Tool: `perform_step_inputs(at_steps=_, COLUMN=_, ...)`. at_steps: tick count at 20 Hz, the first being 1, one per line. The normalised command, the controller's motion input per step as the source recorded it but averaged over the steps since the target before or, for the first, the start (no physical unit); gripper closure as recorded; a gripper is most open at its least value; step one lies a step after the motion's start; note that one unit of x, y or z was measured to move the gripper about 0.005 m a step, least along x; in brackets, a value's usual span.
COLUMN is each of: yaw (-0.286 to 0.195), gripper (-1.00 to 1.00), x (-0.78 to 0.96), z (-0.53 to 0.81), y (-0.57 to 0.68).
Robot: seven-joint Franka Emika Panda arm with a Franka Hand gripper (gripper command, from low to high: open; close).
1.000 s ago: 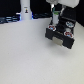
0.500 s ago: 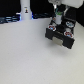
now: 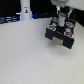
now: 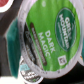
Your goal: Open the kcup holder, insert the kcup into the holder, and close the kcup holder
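Observation:
The kcup holder [image 3: 63, 40] is a black box on the white table at the exterior view's upper right, its tray of round slots facing up. My gripper [image 3: 61, 14] hangs right over the tray, shut on the kcup [image 3: 61, 17], a small white pod with a green top. In the wrist view the kcup [image 4: 47, 37] fills the frame, and its green lid reads "Dark Magic". My teal fingers show at its sides there. I cannot tell whether the pod touches a slot.
Pods with dark reddish tops [image 3: 53, 27] sit in some of the tray's slots. A tall white post [image 3: 25, 9] stands at the back on the exterior view's left. The white table [image 3: 25, 55] spreads in front of the holder.
The gripper and the kcup stay over the holder's tray. They move down a little between the frames.

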Motion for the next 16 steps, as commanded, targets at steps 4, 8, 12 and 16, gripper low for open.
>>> perform_step_inputs(at_steps=4, yaw=0.013, gripper=1.00, x=0.06, z=-0.09, y=0.10)
perform_step_inputs(at_steps=8, yaw=0.007, gripper=1.00, x=0.04, z=-0.11, y=0.06)
perform_step_inputs(at_steps=12, yaw=0.002, gripper=1.00, x=0.03, z=0.03, y=0.09)
perform_step_inputs(at_steps=16, yaw=0.000, gripper=1.00, x=0.08, z=0.26, y=0.32)
